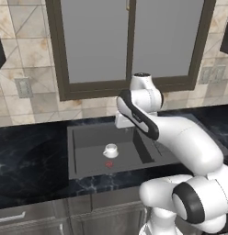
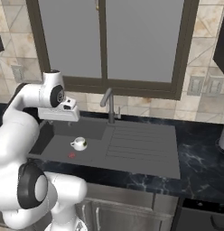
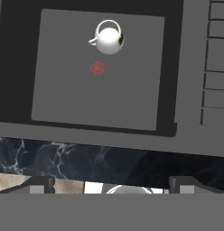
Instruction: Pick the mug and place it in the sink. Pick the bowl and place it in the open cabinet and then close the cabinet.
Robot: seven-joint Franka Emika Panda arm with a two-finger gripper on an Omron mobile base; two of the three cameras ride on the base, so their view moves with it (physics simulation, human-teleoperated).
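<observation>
Already done: mug (image 1: 111, 150) sits upright in the sink (image 1: 88, 163), just beside the red drain mark (image 1: 109, 164). Jaws released, empty, above the basin. Bowl, cabinet steps remain.

The black marbled worktop (image 1: 28, 170) carries a recessed dark grey sink (image 1: 88, 137). The mug (image 1: 110, 150) rests on the basin floor, just beside the red drain mark (image 1: 109, 164).
</observation>
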